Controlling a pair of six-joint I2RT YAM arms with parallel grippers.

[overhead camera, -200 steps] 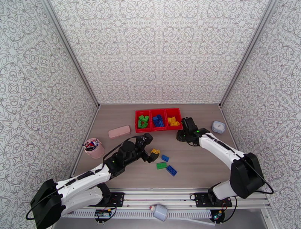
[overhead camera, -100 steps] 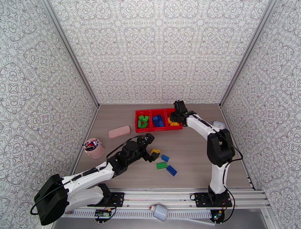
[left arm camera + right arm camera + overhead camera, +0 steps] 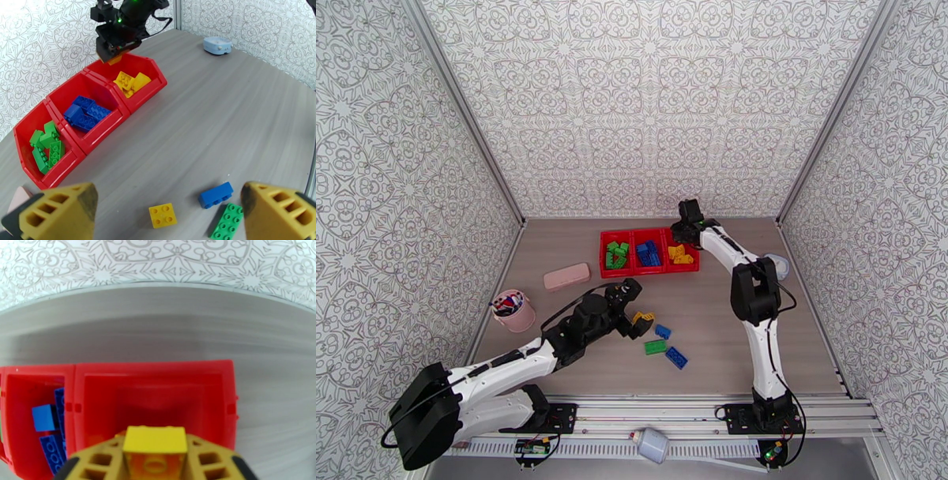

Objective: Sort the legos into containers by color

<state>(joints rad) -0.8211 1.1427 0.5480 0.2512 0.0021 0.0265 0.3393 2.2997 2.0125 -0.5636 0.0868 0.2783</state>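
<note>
Four loose legos [image 3: 656, 346], one yellow, one green and two blue, lie near the middle of the tabletop [image 3: 727, 331]. The yellow one sits at the left hand [image 3: 634, 309], whose fingers are spread wide and empty. Beyond them bare wood runs to the containers [image 3: 100, 134] by the far edge. These hold green legos [image 3: 45, 146] on the left, blue legos [image 3: 85, 112] in the middle and yellow legos [image 3: 128, 82] on the right. Over the far side of the right one, the right hand [image 3: 681, 234] grips a yellow lego [image 3: 155, 440]. A white box [image 3: 775, 265] sits near the right edge, well apart.

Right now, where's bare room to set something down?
Bare table lies between the red bins and the loose bricks, and right toward the white box; also back-left beyond the pink case. Crowded around those bricks and inside the bins.
</note>
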